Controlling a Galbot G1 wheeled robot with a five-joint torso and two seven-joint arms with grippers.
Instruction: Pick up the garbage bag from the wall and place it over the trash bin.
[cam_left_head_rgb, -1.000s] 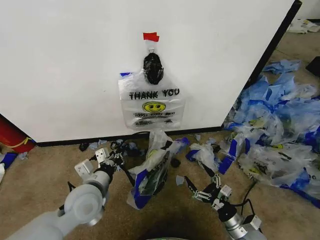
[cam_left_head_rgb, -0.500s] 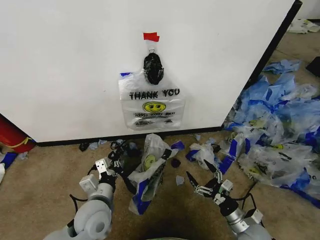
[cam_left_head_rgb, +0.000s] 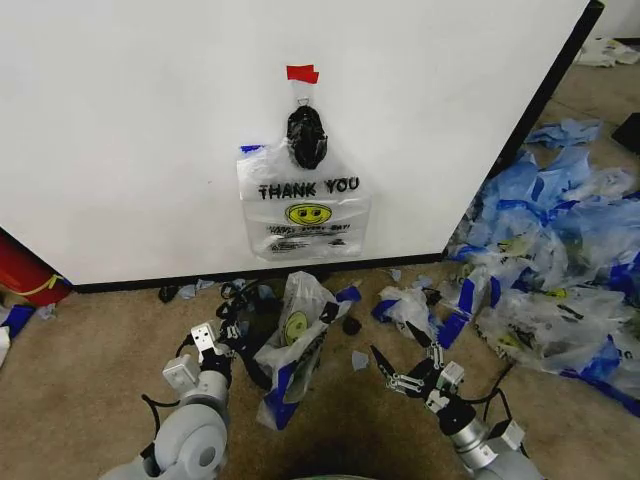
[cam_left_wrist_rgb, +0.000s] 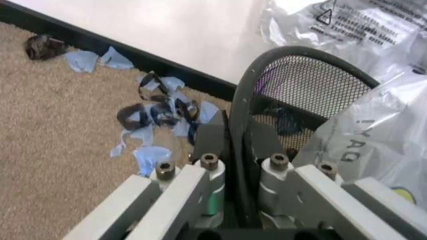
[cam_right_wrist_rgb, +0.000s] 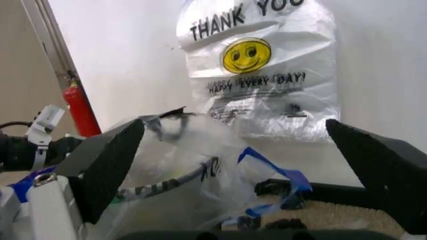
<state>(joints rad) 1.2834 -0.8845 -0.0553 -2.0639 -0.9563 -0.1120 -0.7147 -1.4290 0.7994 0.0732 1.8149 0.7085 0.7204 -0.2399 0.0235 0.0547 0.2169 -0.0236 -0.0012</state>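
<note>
The left end effector (cam_left_head_rgb: 238, 338) sits low over the carpet, its fingers (cam_left_wrist_rgb: 211, 140) pinched closed on the black mesh rim of the trash bin (cam_left_wrist_rgb: 303, 95), which lies tipped toward the wall (cam_left_head_rgb: 150, 130). A clear bag with blue handles (cam_left_head_rgb: 292, 350) is draped over that bin, just beside the left end effector on its inner side. The right end effector (cam_left_head_rgb: 400, 365) hovers near the floor on the other side of this draped bag, apart from it, with its two dark fingers (cam_right_wrist_rgb: 110, 165) spread wide and nothing between them. Ahead of and above both end effectors, the garbage bag (cam_left_head_rgb: 305, 212) printed with "THANK YOU" and a yellow smiley hangs flat on the wall, its top gathered under a glossy black bundle (cam_left_head_rgb: 306, 137) that sits below a piece of red tape (cam_left_head_rgb: 302, 73). In the right wrist view the garbage bag (cam_right_wrist_rgb: 260, 75) hangs beyond the spread fingers. Scraps of blue plastic (cam_left_wrist_rgb: 157, 117) lie on the carpet by the wall's black base strip, just past the left end effector. Farther out to the side of the right end effector, a heap of blue-and-clear bags (cam_left_head_rgb: 555, 270) covers the floor.
</note>
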